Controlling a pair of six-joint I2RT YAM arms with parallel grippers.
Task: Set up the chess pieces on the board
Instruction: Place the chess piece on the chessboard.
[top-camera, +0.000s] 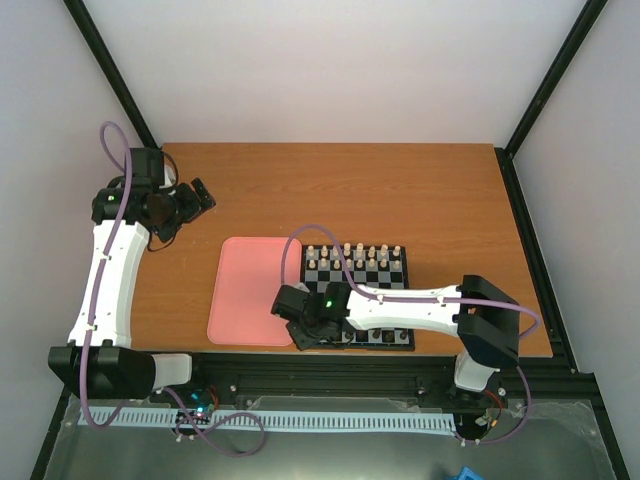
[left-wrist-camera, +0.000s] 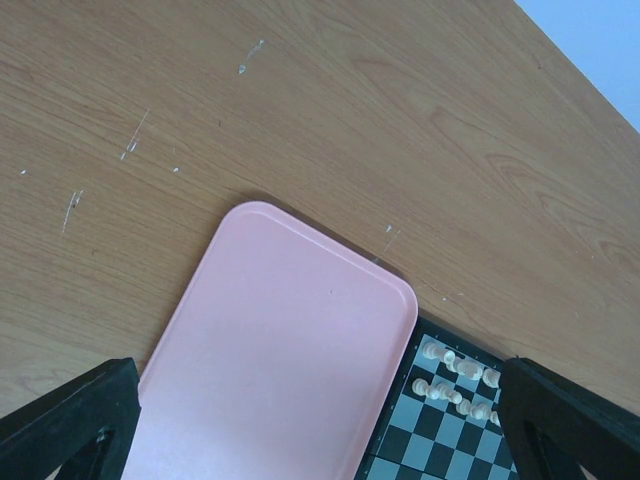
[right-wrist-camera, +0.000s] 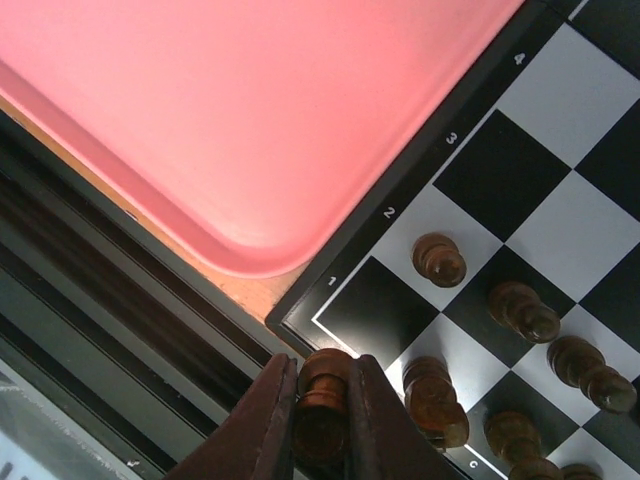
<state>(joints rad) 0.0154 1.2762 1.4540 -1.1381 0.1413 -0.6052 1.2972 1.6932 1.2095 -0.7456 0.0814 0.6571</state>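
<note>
The board (top-camera: 390, 270) lies on the table to the right of a pink tray, with cream pieces along its far rows. My right gripper (right-wrist-camera: 322, 415) is shut on a dark brown chess piece (right-wrist-camera: 324, 385), held just over the board's near left corner square (right-wrist-camera: 375, 305). Several more dark chess pieces (right-wrist-camera: 438, 258) stand on the two near rows beside it. In the top view the right gripper (top-camera: 312, 325) hides that corner. My left gripper (top-camera: 192, 198) hangs open over the far left of the table, with nothing between its fingers (left-wrist-camera: 70, 425).
The pink tray (top-camera: 255, 290) lies bare, touching the board's left edge. The table's front edge and a black rail (right-wrist-camera: 120, 300) run just below the board's corner. Bare wood (top-camera: 400, 190) stretches behind the board.
</note>
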